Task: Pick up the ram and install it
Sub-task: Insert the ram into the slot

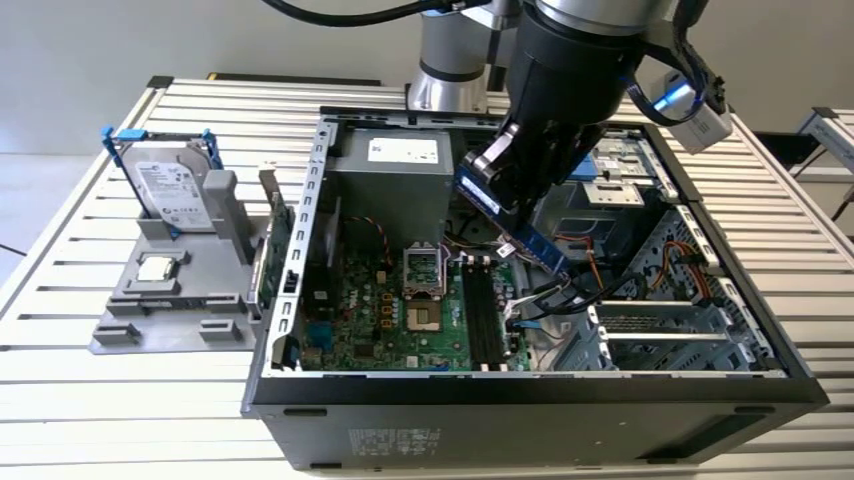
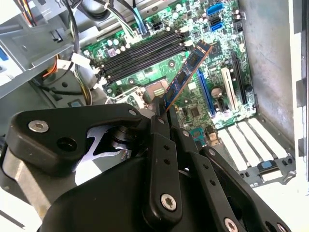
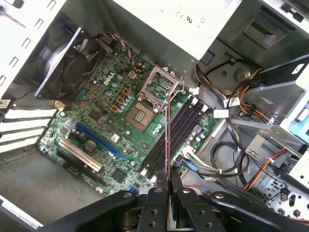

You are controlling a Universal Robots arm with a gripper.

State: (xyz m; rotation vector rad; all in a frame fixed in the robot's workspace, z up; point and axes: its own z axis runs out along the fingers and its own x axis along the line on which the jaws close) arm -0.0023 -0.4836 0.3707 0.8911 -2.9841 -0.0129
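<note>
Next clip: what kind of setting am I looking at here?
Probably a robotics lab bench for computer assembly: an open desktop case with its motherboard exposed sits on a slatted metal table, a grey fixture beside it holds a hard drive, and the hand grips the ram.

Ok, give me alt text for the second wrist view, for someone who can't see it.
The gripper holds the ram near its middle, tilted above the green motherboard inside an open computer case. The black memory slots lie beside it on the board.
</note>
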